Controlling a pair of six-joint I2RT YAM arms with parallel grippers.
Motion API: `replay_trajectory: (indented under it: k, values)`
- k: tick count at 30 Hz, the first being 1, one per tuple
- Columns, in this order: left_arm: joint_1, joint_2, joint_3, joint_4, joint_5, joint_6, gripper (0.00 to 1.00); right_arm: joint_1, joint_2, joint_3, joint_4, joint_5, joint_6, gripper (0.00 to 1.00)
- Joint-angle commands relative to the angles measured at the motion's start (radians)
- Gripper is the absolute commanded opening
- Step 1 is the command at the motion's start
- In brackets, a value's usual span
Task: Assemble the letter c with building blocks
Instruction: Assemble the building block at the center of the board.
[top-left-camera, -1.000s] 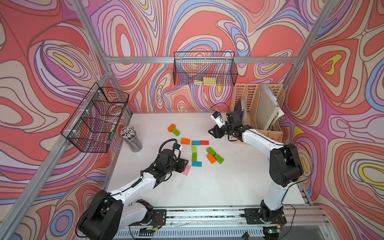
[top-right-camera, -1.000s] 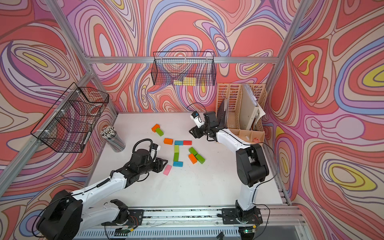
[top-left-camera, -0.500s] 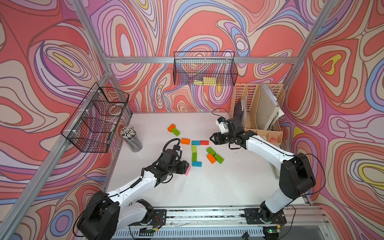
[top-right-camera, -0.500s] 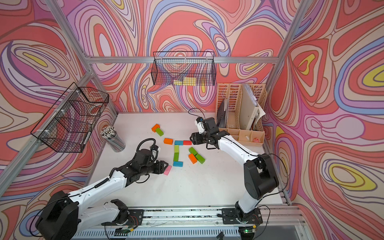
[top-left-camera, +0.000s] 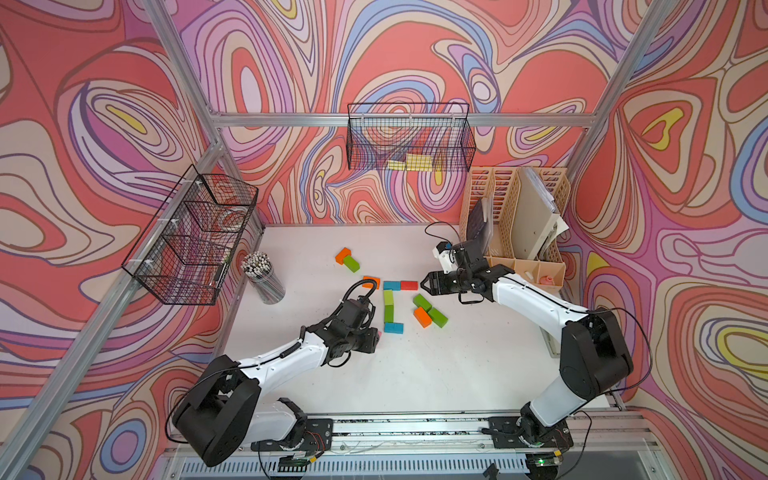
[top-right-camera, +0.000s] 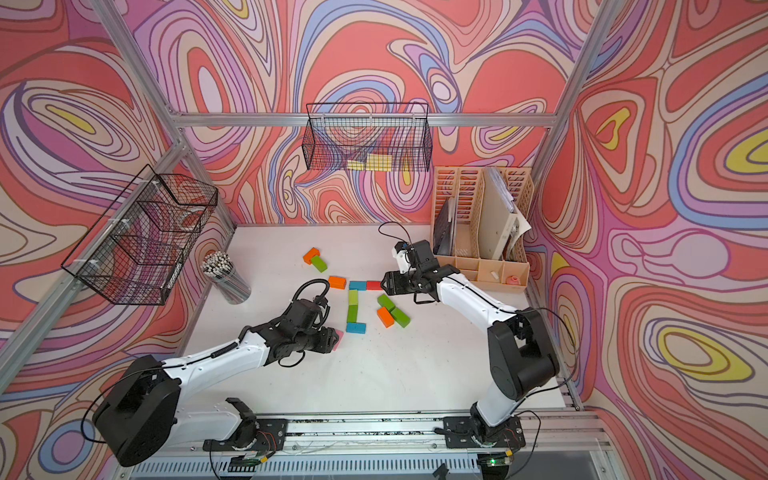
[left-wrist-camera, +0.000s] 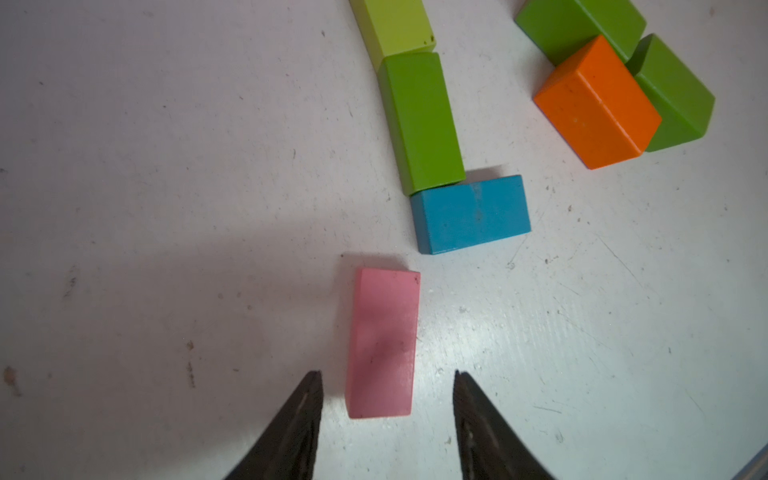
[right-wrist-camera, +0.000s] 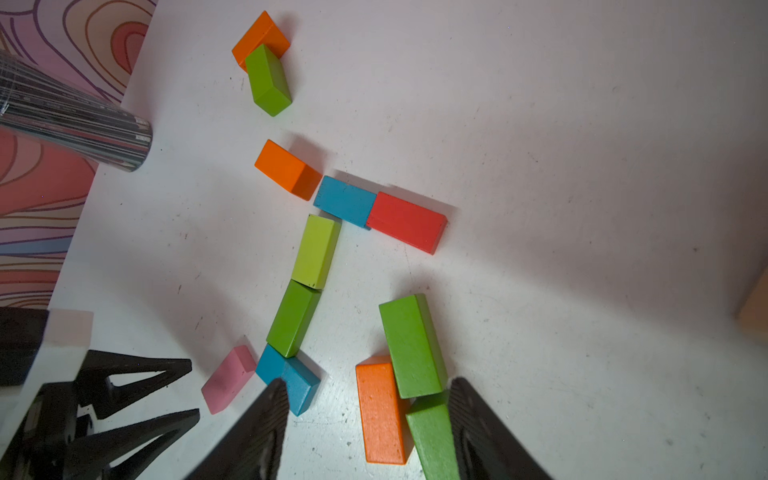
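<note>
**Letter C nearly built.** Well off to the left of the green spine (top-left-camera: 389, 306), beyond its far end, a stray orange block (top-left-camera: 343, 254) and a stray green block (top-left-camera: 351, 264) lay touching and unused on the white bench (top-left-camera: 415, 374).

Just left of the spine's near end, the left tool (left-wrist-camera: 386, 376) hovered low. Its jaws were apart on either side of the pink block (left-wrist-camera: 382, 340), which lay flat with nothing gripping it.

The spine itself, two green blocks end to end, was laid. An askew orange block (top-left-camera: 371, 281) sat just left of its far end. From there the far blue block (top-left-camera: 391, 285) and the red block (top-left-camera: 409, 285) ran rightward as the top arm.

At the near end, only the near blue block (top-left-camera: 393, 328) began the bottom arm. It looked one block short, and the pink block seemed meant for it.

Right of the spine sat the spare bunch (top-left-camera: 422, 317) of two green blocks and an orange one. The right tool (top-left-camera: 427, 284) was poised near it, jaws apart and empty.
</note>
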Motion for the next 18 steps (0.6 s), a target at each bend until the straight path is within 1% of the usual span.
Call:
replay_trajectory:
  k: [1, 5, 10, 14, 18]
  values:
    - [-0.013, 0.030, 0.036, -0.018, -0.015, 0.019, 0.51, 0.006, -0.028, -0.011, 0.009, -0.016, -0.009, 0.65]
    - [-0.019, 0.069, 0.047, -0.009, -0.012, 0.027, 0.51, 0.006, -0.042, -0.016, 0.009, -0.018, -0.012, 0.64]
    - [-0.028, 0.111, 0.078, -0.039, -0.059, 0.029, 0.50, 0.005, -0.056, -0.028, 0.016, -0.030, -0.010, 0.64]
    - [-0.031, 0.132, 0.089, -0.041, -0.070, 0.039, 0.45, 0.006, -0.053, -0.027, 0.007, -0.043, -0.012, 0.63]
    - [-0.036, 0.157, 0.101, -0.044, -0.072, 0.043, 0.44, 0.005, -0.060, -0.024, -0.009, -0.079, -0.014, 0.59]
